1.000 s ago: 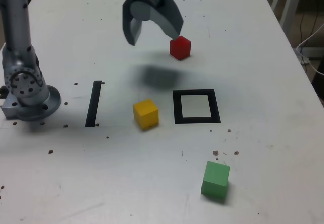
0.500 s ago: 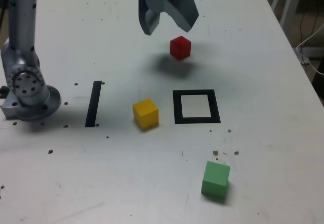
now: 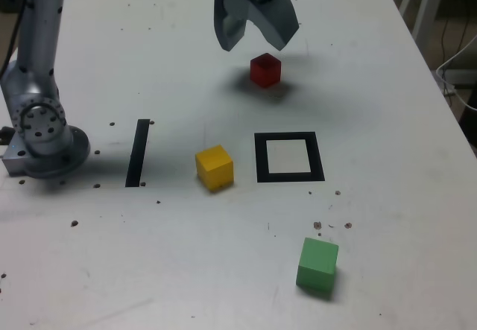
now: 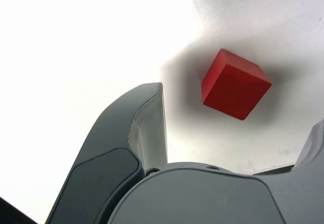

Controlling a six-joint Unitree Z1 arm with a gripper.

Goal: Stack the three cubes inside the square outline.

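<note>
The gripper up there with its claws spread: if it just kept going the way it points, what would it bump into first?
Most likely the red cube. The open gripper points down at the table, and the wrist view shows the cube between its jaws, untouched; depth is hard to judge.

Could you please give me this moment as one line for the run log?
phase: approach | claw: open, above red cube, not touching | yellow cube, green cube: on table, unstacked | square outline: empty

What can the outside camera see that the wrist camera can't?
Only the exterior view shows the yellow cube, the green cube, the whole square outline, the black line strip and the arm's base. Only the wrist view shows the pincer's pale inner pad up close. Both show the red cube and the open pincer.
</note>
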